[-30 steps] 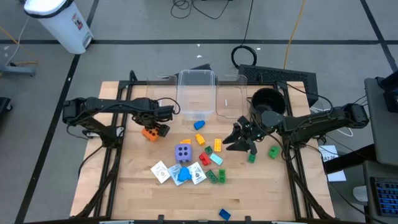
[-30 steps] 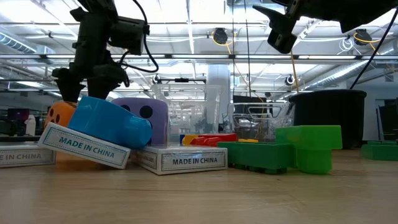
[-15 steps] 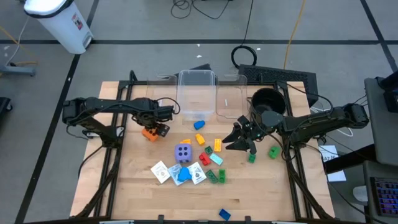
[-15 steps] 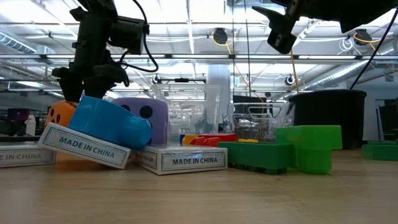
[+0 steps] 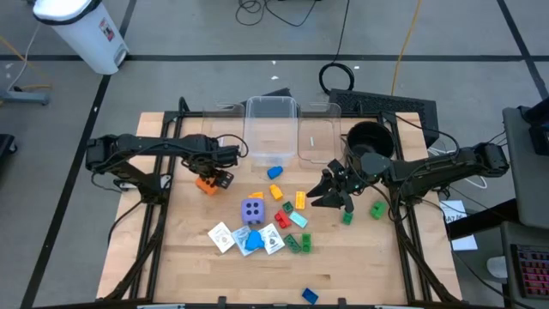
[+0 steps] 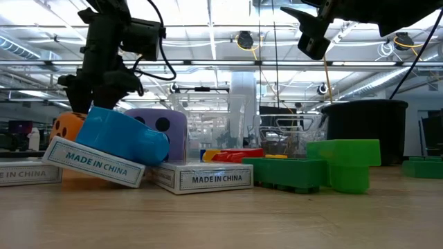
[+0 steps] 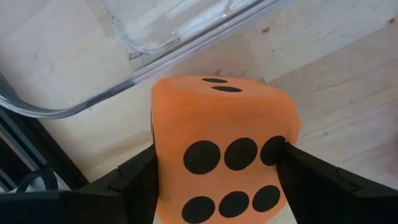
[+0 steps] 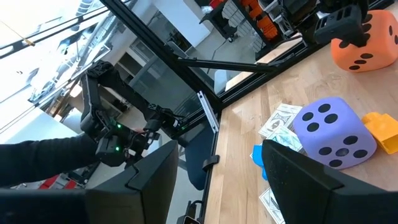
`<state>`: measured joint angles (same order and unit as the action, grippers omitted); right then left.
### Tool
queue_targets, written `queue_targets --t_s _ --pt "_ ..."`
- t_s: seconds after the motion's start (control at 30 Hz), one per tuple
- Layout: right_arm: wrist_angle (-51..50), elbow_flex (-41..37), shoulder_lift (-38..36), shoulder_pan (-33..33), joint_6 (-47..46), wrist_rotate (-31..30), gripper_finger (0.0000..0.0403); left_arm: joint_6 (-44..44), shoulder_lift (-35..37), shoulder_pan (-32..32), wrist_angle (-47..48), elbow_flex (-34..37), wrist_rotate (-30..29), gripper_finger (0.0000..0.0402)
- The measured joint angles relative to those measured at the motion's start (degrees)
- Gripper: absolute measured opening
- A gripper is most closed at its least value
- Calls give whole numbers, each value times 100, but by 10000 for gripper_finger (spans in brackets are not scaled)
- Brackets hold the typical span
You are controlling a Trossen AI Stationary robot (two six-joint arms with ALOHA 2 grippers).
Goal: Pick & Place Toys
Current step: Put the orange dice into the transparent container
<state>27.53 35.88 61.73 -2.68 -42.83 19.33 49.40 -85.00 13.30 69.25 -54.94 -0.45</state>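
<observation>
An orange foam die (image 7: 224,149) with black dots stands at the table's left, near a clear bin's corner (image 7: 155,37). My left gripper (image 5: 211,178) points down over it and is shut on it. The die also shows in the low view (image 6: 67,128). My right gripper (image 5: 330,194) hangs open above the table's right half, level, with nothing between its fingers (image 8: 149,180). A purple die (image 5: 252,210), white card packs (image 5: 221,236), a blue toy (image 5: 251,241) and small coloured bricks (image 5: 300,200) lie in the middle. My left gripper pinches the orange die between its two fingers, one on each of two opposite side faces (image 7: 163,155), high on the die. The fingers (image 7: 311,180) come from above and point down. The die sits upright between them, at table height as far as shows.
Clear plastic bins (image 5: 271,129) stand along the far edge, with a black pot (image 5: 369,137) to their right. Green bricks (image 5: 377,209) lie under the right arm. A blue brick (image 5: 310,295) lies by the near edge. Bare wood shows at the near left.
My left gripper has drawn its fingers in against the orange die's sides and taken hold of it. The die has stayed where it was. The right arm has kept still.
</observation>
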Motion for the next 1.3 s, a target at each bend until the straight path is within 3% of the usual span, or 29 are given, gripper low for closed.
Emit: queue_targets --t_s 0.53,0.87,1.13,1.3 --pt "2 0 0 0 17 0 226 269 588 -4 251 52 10 261" --pt "4 0 -2 0 17 0 226 186 632 -4 293 23 197 144" --pt "4 0 -2 0 2 0 226 172 634 -4 266 17 237 123" --pt "4 0 -2 0 0 0 226 173 650 -7 474 13 243 82"
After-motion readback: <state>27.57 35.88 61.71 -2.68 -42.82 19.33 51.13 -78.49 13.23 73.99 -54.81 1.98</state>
